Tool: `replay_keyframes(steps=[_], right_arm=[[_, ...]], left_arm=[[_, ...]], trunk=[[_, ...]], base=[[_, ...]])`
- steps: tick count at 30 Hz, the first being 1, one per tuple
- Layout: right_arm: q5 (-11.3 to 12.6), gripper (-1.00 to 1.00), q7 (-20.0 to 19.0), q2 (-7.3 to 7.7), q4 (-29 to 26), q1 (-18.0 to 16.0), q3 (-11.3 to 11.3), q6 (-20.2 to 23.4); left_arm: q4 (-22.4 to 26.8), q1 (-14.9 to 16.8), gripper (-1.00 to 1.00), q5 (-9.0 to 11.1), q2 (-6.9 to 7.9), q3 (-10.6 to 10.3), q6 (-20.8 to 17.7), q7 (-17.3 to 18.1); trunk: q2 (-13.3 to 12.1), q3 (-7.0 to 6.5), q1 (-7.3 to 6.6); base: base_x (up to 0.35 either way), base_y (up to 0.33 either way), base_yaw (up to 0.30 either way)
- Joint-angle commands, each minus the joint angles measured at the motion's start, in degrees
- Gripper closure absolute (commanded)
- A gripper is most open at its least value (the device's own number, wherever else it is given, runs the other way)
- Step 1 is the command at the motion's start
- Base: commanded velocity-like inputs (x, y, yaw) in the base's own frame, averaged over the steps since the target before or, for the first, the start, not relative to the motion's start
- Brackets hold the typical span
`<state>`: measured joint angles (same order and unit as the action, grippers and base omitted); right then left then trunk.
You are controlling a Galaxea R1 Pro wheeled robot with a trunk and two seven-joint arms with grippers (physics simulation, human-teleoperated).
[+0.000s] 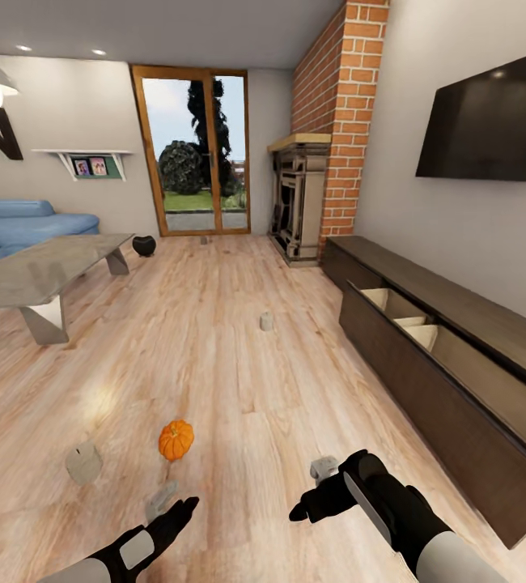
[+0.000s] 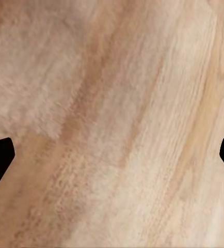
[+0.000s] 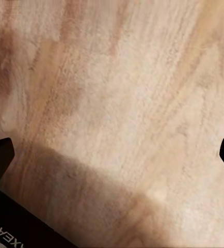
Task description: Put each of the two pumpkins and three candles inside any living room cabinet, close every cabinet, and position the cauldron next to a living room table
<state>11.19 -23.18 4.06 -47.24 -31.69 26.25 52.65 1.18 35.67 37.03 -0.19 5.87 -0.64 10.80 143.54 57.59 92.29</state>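
Room: a living room with a light wooden floor (image 1: 239,364), a blue sofa (image 1: 20,227) at the far left, a glass door (image 1: 194,154) at the back, a brick chimney (image 1: 336,121) and a black TV (image 1: 489,121) on the right wall.
Table (image 1: 36,271): the long grey one stands at the left, near the sofa.
Cauldron (image 1: 143,245): the black pot sits on the floor just past the table's far end, so it looks close to the table already.
Candles: one pale candle (image 1: 83,463) stands on the floor near the robot, one small candle (image 1: 266,321) stands farther off in the middle.
Pumpkin (image 1: 176,440): one orange pumpkin rests on the floor just ahead of the left arm, ready to be picked up.
Left gripper (image 1: 184,508): it holds nothing and its fingers are spread wide over bare floor.
Right gripper (image 1: 316,498): also spread wide and holding nothing.
Cabinet (image 1: 449,364): the long dark one runs along the right wall, with one front pulled open, likely so things can go in.
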Motion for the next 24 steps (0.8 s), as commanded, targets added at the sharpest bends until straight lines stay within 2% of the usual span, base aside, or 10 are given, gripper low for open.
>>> replay_keyframes(steps=[1,4,8,11,24], right_arm=[[0.4,-1.0,0.2,0.07,0.0,0.0,0.2,0.2],[0.4,-1.0,0.2,0.07,0.0,0.0,0.2,0.1],[0.4,-1.0,0.2,0.07,0.0,0.0,0.2,0.1],[0.4,-1.0,0.2,0.07,0.0,0.0,0.2,0.1],[0.4,-1.0,0.2,0.07,0.0,0.0,0.2,0.1]], left_arm=[[0.0,0.0,-1.0,0.0,-0.01,0.5,-0.1,0.2],[0.0,0.0,-1.0,0.0,-0.05,0.5,-0.1,0.2],[-0.1,0.0,-1.0,2.5,-0.04,0.8,-0.1,0.2],[-0.1,0.0,-1.0,3.3,-0.02,0.9,-0.1,0.2],[-0.1,0.0,-1.0,3.8,-0.01,0.9,-0.1,0.2]], trunk=[[0.0,0.05,0.0],[0.0,0.02,0.0],[0.0,-0.08,0.0],[0.0,-0.2,0.0],[0.0,-0.83,0.0]], base=[[0.073,-0.292,0.021],[0.042,-0.294,0.099],[0.006,-0.13,0.244],[0.001,-0.026,0.263],[0.0,-0.003,0.254]])
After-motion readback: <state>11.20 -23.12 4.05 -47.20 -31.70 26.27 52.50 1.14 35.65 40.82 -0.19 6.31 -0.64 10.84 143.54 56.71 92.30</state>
